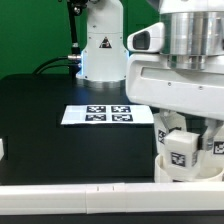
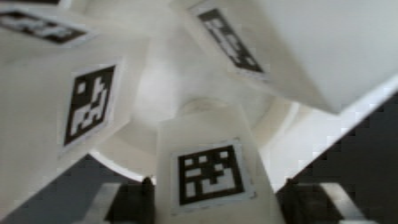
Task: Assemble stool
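Note:
The white stool stands at the exterior view's lower right, with its round seat (image 1: pixel 166 170) on the table and its chunky tagged legs pointing up. My gripper (image 1: pixel 186 138) hangs straight over it, its fingers on either side of one upright leg (image 1: pixel 182 150). In the wrist view that leg (image 2: pixel 210 170) fills the space between my gripper's (image 2: pixel 214 206) fingers (image 2: pixel 135 202), which press on its two sides. Two other tagged legs (image 2: pixel 86 92) (image 2: pixel 267 52) rise beyond it, and the seat's curved rim (image 2: pixel 313 128) shows behind.
The marker board (image 1: pixel 108 115) lies flat in the middle of the black table. The arm's white base (image 1: pixel 100 45) stands behind it. A long white border rail (image 1: pixel 70 200) runs along the front edge. A small white part (image 1: pixel 2 150) shows at the exterior view's left edge.

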`<control>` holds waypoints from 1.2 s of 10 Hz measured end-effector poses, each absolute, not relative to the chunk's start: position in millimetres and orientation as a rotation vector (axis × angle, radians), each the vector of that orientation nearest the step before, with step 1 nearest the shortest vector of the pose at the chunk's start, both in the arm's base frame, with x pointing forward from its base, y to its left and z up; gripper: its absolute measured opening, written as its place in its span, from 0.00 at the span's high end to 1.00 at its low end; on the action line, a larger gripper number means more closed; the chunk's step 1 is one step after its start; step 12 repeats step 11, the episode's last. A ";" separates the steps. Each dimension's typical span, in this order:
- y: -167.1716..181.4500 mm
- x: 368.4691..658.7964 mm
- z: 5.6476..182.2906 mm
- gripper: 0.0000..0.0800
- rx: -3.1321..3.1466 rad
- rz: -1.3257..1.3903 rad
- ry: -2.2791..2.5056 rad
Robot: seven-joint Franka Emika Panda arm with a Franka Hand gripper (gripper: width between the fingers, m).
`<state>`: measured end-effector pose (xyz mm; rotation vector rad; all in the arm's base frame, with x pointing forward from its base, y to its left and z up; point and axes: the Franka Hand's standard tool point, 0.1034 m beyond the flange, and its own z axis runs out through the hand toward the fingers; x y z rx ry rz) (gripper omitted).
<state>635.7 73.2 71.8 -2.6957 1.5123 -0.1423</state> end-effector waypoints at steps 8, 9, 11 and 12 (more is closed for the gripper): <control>70.4 629.6 84.5 0.30 -2.284 -0.131 2.058; 69.5 628.9 101.7 0.21 -2.275 -0.128 2.023; 61.7 633.3 130.1 0.19 -2.264 -0.136 1.984; 61.7 633.3 130.1 0.19 -2.264 -0.136 1.984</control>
